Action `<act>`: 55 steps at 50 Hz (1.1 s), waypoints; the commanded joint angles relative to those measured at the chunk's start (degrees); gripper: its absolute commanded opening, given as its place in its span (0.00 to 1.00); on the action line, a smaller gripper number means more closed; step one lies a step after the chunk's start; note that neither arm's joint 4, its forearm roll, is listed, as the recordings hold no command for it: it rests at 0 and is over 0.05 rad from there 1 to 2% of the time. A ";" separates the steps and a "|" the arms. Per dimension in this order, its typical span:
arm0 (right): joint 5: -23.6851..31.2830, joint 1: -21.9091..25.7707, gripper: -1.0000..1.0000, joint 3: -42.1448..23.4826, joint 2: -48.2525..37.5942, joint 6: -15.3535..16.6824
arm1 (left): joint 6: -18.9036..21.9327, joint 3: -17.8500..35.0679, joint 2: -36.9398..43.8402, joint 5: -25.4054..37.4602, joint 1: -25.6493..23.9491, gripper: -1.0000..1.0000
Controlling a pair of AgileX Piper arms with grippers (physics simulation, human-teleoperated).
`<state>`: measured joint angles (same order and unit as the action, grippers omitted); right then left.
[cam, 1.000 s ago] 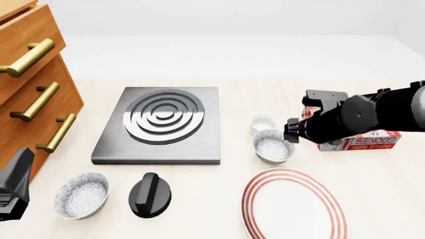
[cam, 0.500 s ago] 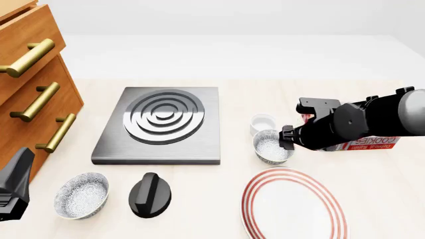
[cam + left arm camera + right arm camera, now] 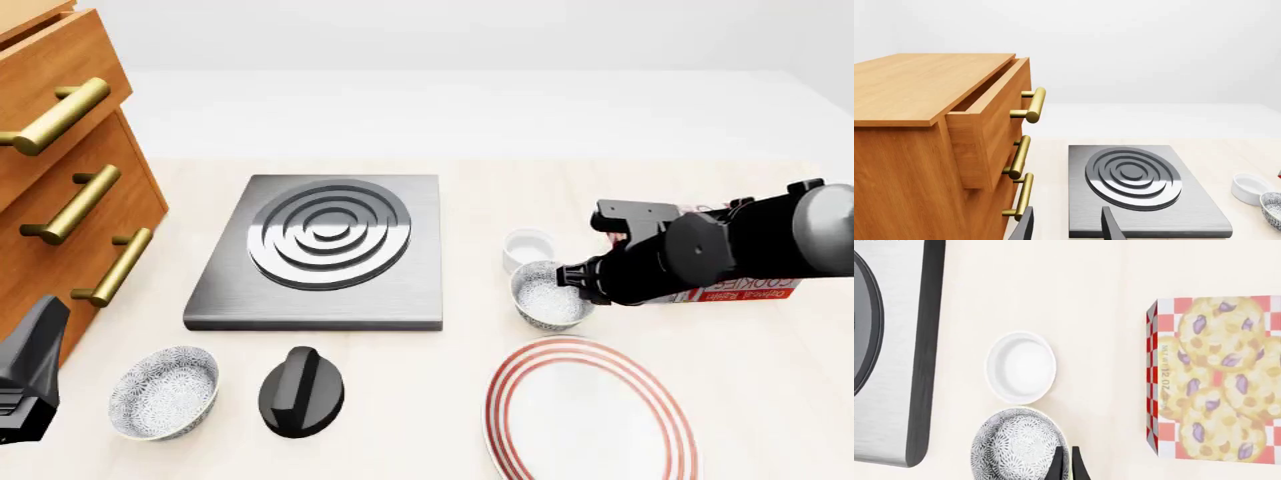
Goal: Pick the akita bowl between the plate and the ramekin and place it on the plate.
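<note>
the plate (image 3: 591, 410) lies just nearside of the right gripper (image 3: 1066, 466). the akita bowl (image 3: 549, 295) sits between it and the ramekin (image 3: 529, 247), its rim pinched in the gripper's nearly closed fingers. left gripper (image 3: 1067, 226) hangs parted, far left.

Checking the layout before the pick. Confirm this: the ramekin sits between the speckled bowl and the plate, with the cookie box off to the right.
Not quite. The front view shows the bowl in the middle, between the ramekin and the plate. The cookie box is indeed to the right.
</note>
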<state>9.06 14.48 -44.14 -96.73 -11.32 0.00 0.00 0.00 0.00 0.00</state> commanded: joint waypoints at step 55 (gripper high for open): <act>18.77 -2.03 0.00 1.81 33.03 12.34 | 0.00 0.00 0.00 0.00 0.00 1.00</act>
<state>24.91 12.27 -43.94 -69.61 -1.32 0.00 0.00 0.00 0.00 0.00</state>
